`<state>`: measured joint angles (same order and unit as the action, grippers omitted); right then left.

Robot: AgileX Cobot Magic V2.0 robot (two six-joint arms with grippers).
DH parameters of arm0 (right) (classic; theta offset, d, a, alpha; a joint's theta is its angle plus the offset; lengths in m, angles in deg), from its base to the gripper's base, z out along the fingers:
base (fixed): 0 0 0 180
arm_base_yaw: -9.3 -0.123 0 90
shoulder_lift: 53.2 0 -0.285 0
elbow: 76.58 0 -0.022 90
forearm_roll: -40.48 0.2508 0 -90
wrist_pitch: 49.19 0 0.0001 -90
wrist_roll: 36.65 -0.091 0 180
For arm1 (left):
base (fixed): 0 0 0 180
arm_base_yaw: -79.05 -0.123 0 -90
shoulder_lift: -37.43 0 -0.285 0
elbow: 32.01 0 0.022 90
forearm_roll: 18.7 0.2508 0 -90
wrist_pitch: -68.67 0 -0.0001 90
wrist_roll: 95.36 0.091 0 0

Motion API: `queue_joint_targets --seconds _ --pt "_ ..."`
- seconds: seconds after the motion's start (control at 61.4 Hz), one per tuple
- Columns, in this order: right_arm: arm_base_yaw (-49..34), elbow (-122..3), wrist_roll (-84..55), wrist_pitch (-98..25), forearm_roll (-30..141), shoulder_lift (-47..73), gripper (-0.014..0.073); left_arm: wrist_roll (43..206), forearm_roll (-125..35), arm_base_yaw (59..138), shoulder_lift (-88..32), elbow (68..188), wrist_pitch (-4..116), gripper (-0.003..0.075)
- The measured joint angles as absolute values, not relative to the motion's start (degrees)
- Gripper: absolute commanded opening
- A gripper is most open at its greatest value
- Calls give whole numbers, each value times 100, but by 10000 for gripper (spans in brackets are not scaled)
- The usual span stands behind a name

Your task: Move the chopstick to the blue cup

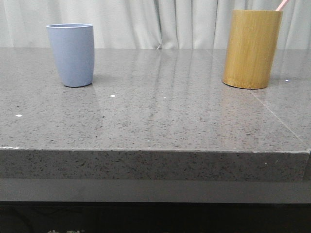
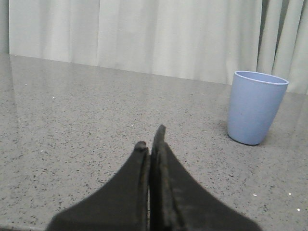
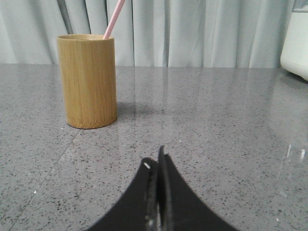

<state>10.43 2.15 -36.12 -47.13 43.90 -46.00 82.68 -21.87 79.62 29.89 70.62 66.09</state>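
The blue cup (image 1: pixel 71 54) stands upright at the back left of the grey stone table; it also shows in the left wrist view (image 2: pixel 256 107). A pale-pink chopstick (image 1: pixel 283 4) pokes out of the bamboo holder (image 1: pixel 251 48) at the back right, with only its top end showing; the right wrist view shows the chopstick (image 3: pixel 114 18) and the holder (image 3: pixel 87 80) too. My left gripper (image 2: pixel 151 139) is shut and empty, low over the table, well short of the cup. My right gripper (image 3: pixel 155 158) is shut and empty, well short of the holder. Neither gripper shows in the front view.
The table's front edge (image 1: pixel 155 150) runs across the front view, with grey curtains behind the table. A white appliance (image 3: pixel 296 38) stands at the edge of the right wrist view. Bare tabletop (image 1: pixel 160 97) lies between cup and holder.
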Motion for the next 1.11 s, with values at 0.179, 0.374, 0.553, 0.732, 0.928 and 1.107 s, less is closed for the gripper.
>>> queue_joint_targets --seconds 0.179,0.374,0.553,0.732,0.928,1.107 --pt "1043 215 -3612 -4763 4390 -4600 -68 8268 -2187 7962 2989 7062 6609 -19" --pt "1043 215 -3612 -4865 4390 -4600 -68 8268 -2187 7962 2989 7073 6867 -19" --pt "1043 -463 -3612 -4298 4390 -4600 -68 8268 -2187 7962 2989 7597 6641 -19" --pt "1043 -1648 -3612 -3294 4390 -4600 -68 8268 -2187 7962 2876 8989 5787 -19" --pt "1043 -2962 -3612 -2427 4390 -3970 -68 8289 -2187 7962 1967 10608 4374 -19" --pt "1043 -3720 -3612 -1723 4390 -2993 -68 8302 -2187 7962 1030 11413 3597 -19"
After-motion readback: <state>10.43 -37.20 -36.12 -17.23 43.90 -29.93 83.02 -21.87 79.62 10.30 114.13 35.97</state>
